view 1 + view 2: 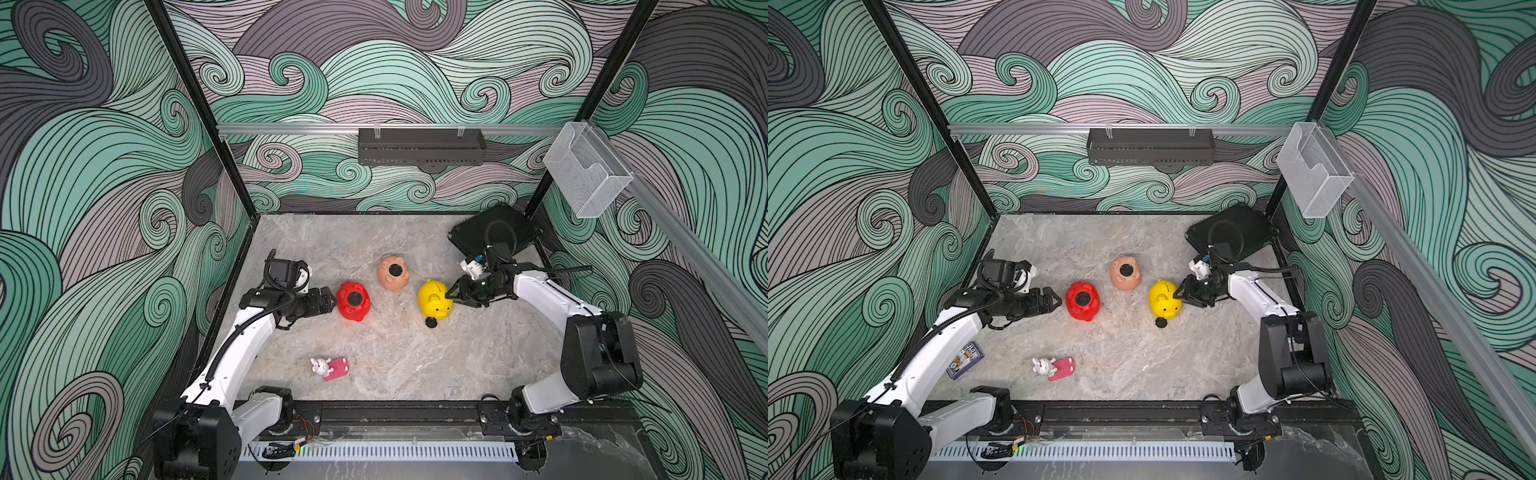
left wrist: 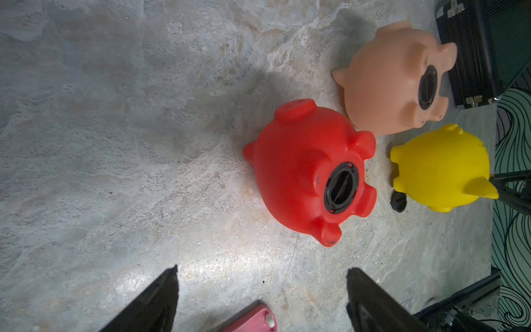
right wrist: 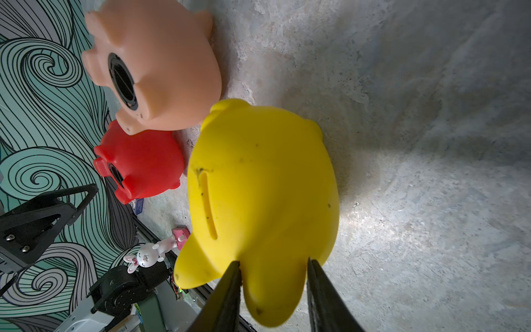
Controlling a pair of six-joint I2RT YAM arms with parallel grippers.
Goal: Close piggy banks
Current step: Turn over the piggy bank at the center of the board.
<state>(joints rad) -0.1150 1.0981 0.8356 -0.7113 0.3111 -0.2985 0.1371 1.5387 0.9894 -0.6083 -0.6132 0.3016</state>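
In both top views three piggy banks lie mid-table. The red one (image 1: 353, 301) (image 2: 304, 172) and the peach-pink one (image 1: 392, 273) (image 2: 388, 77) rest belly-up, each with a black plug in its belly hole. The yellow one (image 1: 434, 303) (image 3: 258, 186) stands with its coin slot up. A loose black plug (image 1: 431, 322) (image 2: 398, 201) lies on the table beside it. My right gripper (image 1: 451, 296) (image 3: 273, 263) is opening around a rounded lobe at the yellow piggy bank's head end. My left gripper (image 1: 332, 301) (image 2: 261, 270) stands open just left of the red piggy bank, holding nothing.
A white bunny toy (image 1: 320, 367) with a pink flat piece (image 1: 337, 368) lies near the front. A black case (image 1: 494, 232) sits in the back right corner behind the right arm. A card box (image 1: 964, 359) lies by the left arm.
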